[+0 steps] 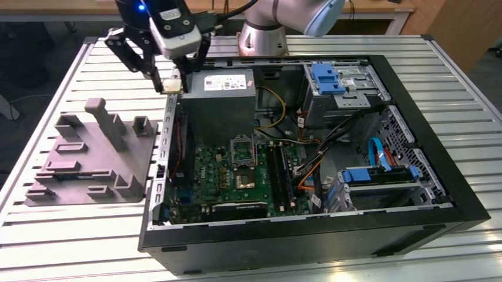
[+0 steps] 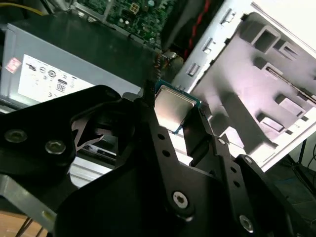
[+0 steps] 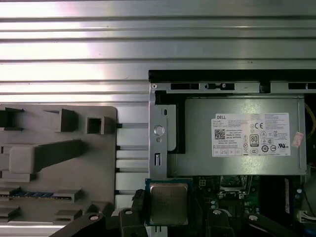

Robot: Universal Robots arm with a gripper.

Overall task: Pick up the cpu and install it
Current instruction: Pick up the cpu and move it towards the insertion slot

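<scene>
While the black gripper (image 1: 174, 85), clamped on the small silvery square cpu (image 3: 169, 203), hangs above the black case's (image 1: 314, 249) rim, transport seems underway.

The case (image 1: 314, 241) is sitting on the table (image 1: 63, 235), the fixture (image 1: 79, 176) lying beside it on the exterior view's left. Inside, the power supply (image 1: 216, 111) is sitting behind the motherboard (image 1: 220, 176). The gripper (image 1: 173, 85) is holding the cpu (image 3: 169, 203) above the case's fixture-side wall.
</scene>
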